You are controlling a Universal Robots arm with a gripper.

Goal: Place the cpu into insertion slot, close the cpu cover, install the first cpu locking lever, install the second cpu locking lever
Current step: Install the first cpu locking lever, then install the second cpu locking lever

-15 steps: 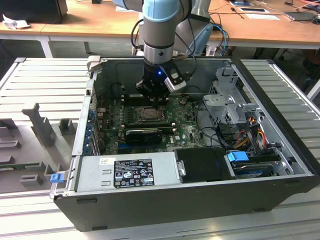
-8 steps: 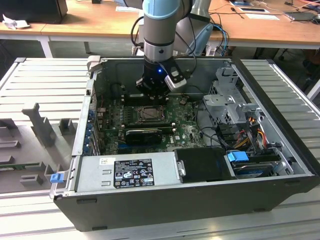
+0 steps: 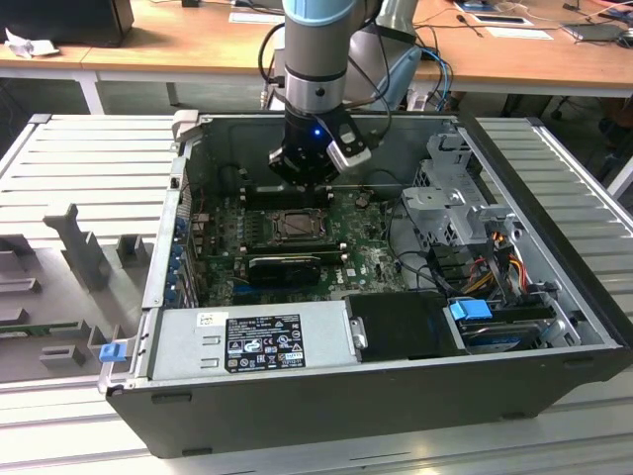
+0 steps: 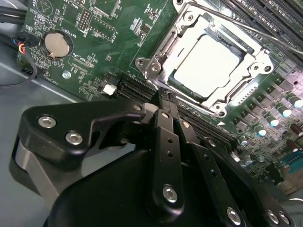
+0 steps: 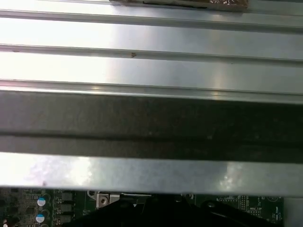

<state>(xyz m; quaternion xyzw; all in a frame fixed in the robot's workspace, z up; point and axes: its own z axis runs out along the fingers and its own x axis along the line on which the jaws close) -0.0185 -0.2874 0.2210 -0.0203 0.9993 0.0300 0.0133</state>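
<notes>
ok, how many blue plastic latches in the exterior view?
2. Corner latch: on the case's outer corner, exterior view's left. Drive-bay latch: atop the drives, on the right. More may be hidden.

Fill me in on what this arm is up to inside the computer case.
The arm's gripper hangs inside the open computer case, just beside the insertion slot on the green motherboard. Its fingers are pressed together and hold nothing. The cpu already sits in the slot, and the cpu cover lies flat around it, its silver frame framing the chip's bright face. A thin metal lever runs along one side of the socket.
</notes>
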